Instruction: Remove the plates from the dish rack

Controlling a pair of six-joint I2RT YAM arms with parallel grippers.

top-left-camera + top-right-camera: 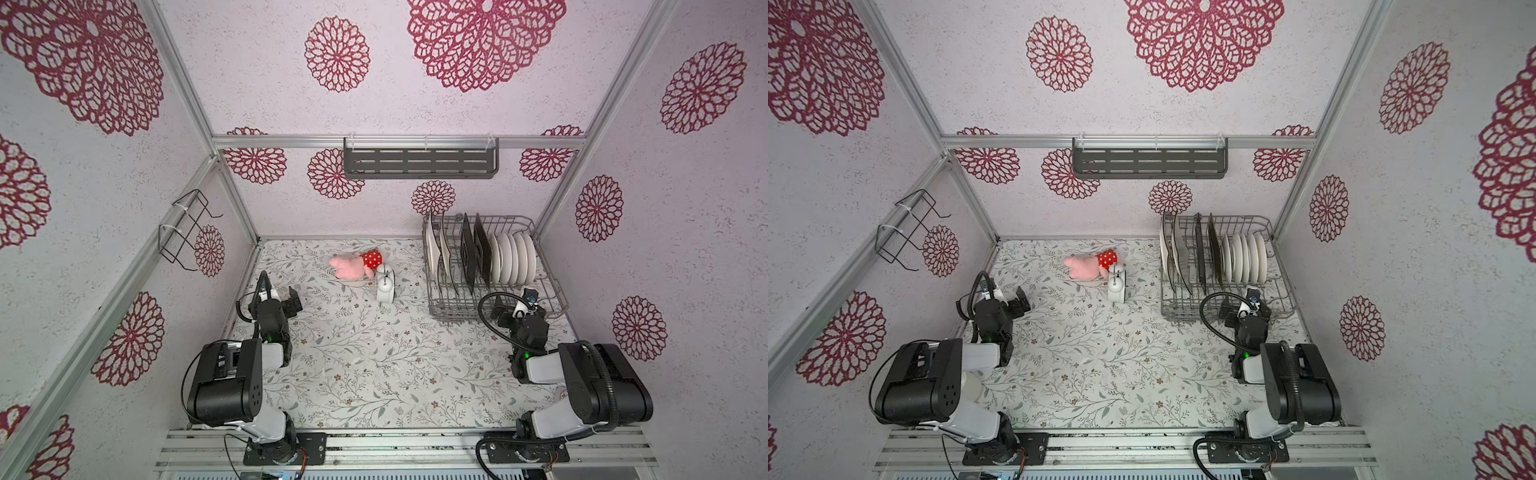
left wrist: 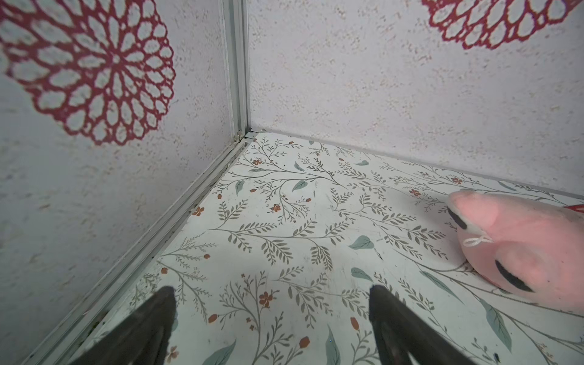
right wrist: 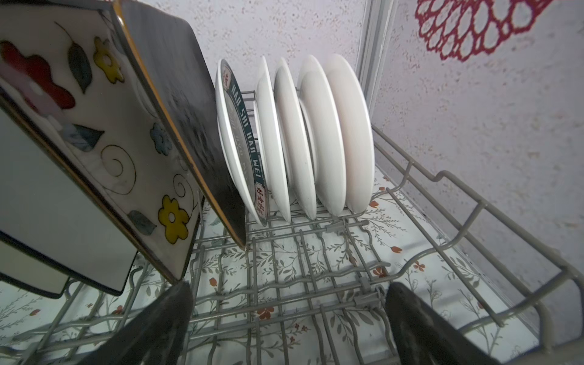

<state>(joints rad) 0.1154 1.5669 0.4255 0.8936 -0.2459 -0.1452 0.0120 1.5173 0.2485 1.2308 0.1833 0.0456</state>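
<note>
A large rectangular grey metal wire dish rack (image 1: 494, 266) sits in the far right corner of the leaf-printed tabletop (image 1: 365, 353), loaded with plates standing on edge between its tines: two large white black-rimmed rectangular plates (image 1: 440, 255) at the left end, dark square plates (image 1: 476, 253) next to them, then a tight row of small round white plates (image 1: 513, 257) toward the right wall. The right wrist view shows a cream square plate painted with flowers (image 3: 107, 139) leaning beside a dark one (image 3: 189, 120), and lettering on the rim of the nearest round plate (image 3: 243, 142); the rectangular plates are cut off at that picture's edge. The right gripper (image 3: 287, 322) hangs over the rack's bare near section, jaws spread wide, holding nothing. The left gripper (image 2: 271, 316), likewise apart and empty, sits low over the table near the left wall, with a pink plush toy (image 2: 521, 249) beside it. A white alarm clock (image 1: 385, 284) stands against the toy. There are two dark plates.
</note>
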